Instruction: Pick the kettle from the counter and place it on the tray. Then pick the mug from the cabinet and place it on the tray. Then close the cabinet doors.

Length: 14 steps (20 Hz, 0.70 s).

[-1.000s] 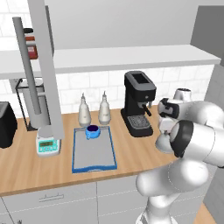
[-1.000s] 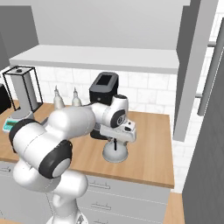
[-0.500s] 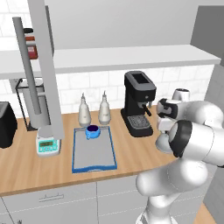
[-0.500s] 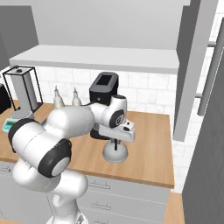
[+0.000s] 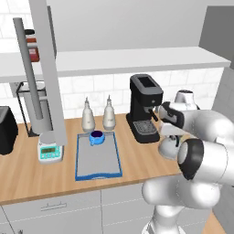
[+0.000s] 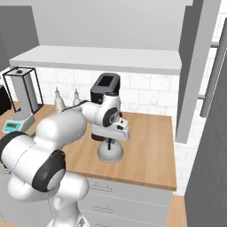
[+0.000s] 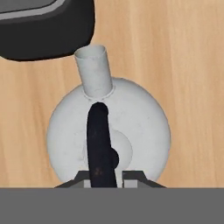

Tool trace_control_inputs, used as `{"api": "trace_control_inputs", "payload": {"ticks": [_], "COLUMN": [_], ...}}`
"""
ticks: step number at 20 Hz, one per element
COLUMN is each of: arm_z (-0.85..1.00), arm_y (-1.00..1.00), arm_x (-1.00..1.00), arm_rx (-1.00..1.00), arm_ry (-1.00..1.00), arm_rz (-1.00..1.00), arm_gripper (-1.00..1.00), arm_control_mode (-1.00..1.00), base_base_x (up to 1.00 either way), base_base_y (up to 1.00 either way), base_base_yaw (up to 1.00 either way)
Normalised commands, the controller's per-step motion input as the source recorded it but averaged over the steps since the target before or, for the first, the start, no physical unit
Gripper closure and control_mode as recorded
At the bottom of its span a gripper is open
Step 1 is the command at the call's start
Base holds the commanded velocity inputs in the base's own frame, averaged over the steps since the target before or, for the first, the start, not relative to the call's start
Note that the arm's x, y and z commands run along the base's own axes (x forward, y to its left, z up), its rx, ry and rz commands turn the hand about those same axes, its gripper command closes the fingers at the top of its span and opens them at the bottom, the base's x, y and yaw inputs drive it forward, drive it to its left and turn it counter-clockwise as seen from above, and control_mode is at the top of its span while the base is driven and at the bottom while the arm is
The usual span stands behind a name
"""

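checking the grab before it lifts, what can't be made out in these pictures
- Left base view: the kettle is partly hidden behind the arm.
- Right base view: the gripper covers the kettle's handle.
- Left base view: the cabinet's inside is partly blocked by its open door.

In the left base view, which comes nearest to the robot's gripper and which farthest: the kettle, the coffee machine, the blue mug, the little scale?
1. The kettle, under the gripper, its jaws shut on the black handle.
2. The coffee machine, just left of it, at the wall.
3. The mug, further left, on the tray.
4. The scale, farthest left.
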Motion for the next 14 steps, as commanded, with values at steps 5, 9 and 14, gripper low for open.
{"api": "trace_control_inputs", "payload": {"ticks": [5,9,14], "arm_z": [0.43,0.42,0.44], "arm_y": [0.68,0.75,0.62], "arm_x": [-0.3,-0.28,-0.21], "arm_rx": [-0.08,-0.1,-0.08], "arm_ry": [-0.02,0.0,-0.01], "arm_rz": [0.05,0.1,0.12], "arm_gripper": [1.0,1.0,1.0], "arm_control_mode": [-1.0,-1.0,-1.0], "base_base_x": [0.0,0.0,0.0], "base_base_y": [0.0,0.0,0.0], "base_base_yaw": [0.0,0.0,0.0]}}
